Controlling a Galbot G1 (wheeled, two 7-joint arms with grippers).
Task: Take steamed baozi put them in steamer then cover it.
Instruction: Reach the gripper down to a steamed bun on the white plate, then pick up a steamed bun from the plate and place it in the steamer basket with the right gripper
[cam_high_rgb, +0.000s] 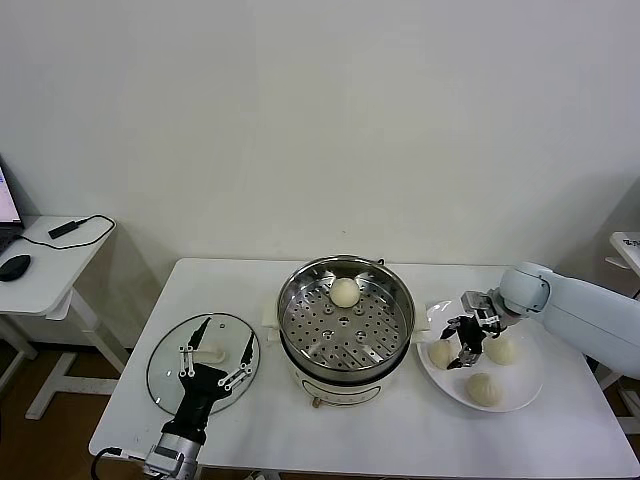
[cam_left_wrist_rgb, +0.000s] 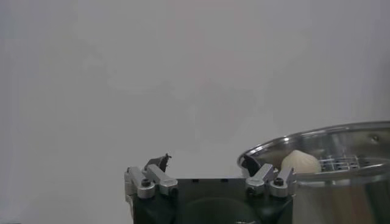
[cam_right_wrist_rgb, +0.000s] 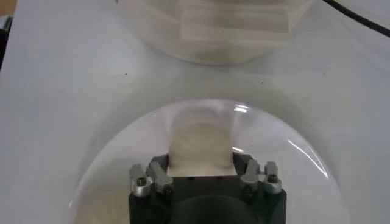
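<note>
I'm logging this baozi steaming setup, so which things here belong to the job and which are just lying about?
Job:
baozi in steamer
three baozi on white plate
steamer
glass lid
right gripper

Lying about:
computer mouse
black adapter with cable

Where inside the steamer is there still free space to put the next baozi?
The steamer holds one baozi at the far side of its perforated tray; the near half and both sides are bare. The plate is crowded: three baozi and the right gripper around one. The left gripper hangs over the glass lid.
</note>
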